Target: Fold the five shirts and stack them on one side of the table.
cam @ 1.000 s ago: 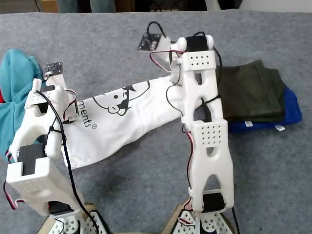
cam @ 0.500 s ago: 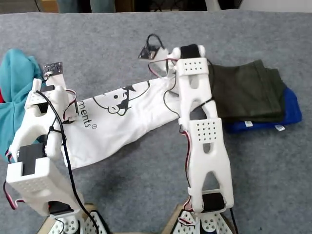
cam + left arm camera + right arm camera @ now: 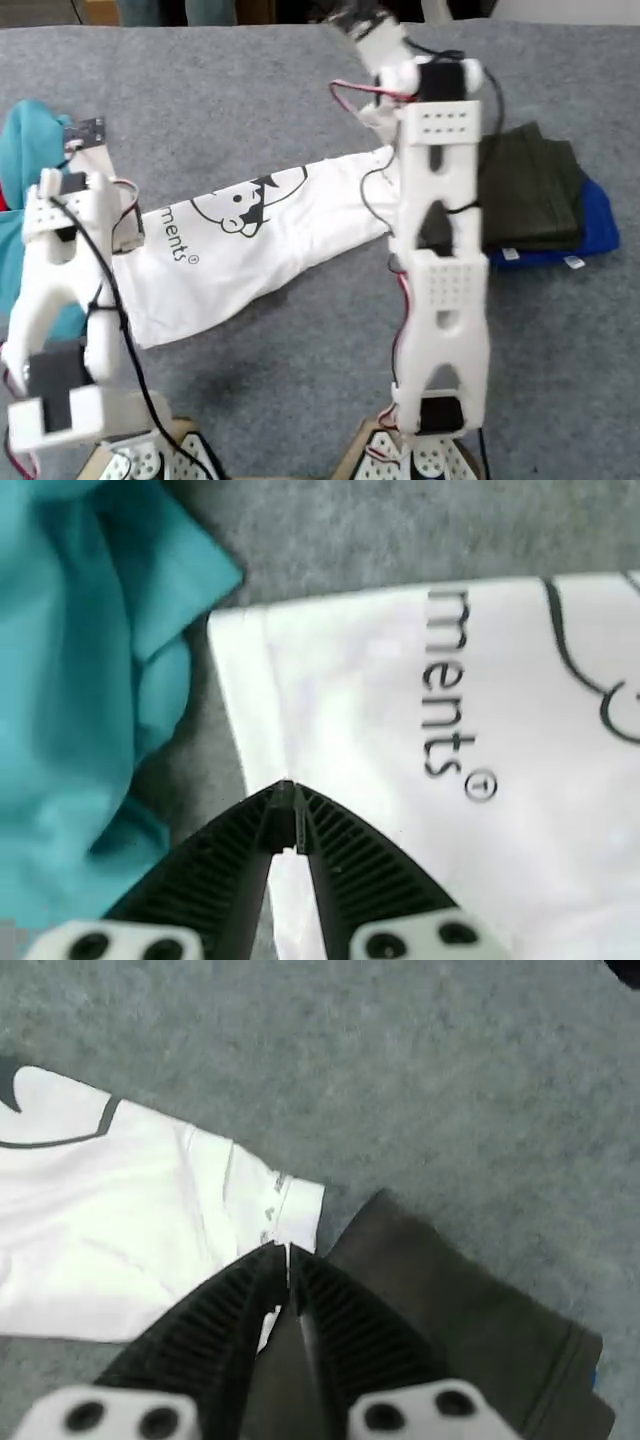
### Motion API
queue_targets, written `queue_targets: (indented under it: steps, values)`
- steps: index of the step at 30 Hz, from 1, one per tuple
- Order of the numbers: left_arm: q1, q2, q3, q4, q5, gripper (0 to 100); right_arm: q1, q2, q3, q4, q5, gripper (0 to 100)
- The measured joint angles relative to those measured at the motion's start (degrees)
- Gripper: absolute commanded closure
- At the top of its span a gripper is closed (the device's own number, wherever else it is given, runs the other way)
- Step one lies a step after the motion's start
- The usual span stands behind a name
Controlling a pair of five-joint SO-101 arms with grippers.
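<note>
High camera far up, looking down on the grey table, arm bases at 6 o'clock, left wrist camera close over the white shirt at its 9 o'clock end, right wrist camera close over the 1 o'clock end, all share that shirt

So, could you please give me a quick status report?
Left pincer shut, above white shirt edge. Right pincer shut, at its other end. Green shirt folded on blue shirt; teal shirt crumpled at the far left.

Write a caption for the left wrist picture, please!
Shut left gripper over the white shirt, beside a teal shirt.
</note>
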Motion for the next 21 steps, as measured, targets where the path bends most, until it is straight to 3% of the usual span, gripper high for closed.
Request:
queue_targets:
  steps: [7, 11, 21]
  values:
    - [-6.68, -4.13, 2.81, 7.38, 0.09, 77, 0.09, -23.74, 35.52, 0.0, 1.41, 98.4]
    - [-10.9, -4.13, 8.0, 7.3, 0.53, 75, -0.18, -36.92, 53.1, -0.18, 6.15, 98.4]
    - [-11.69, -1.32, 17.23, -6.95, 1.32, 75, -2.64, -61.71, 81.41, -6.33, 10.81, 98.4]
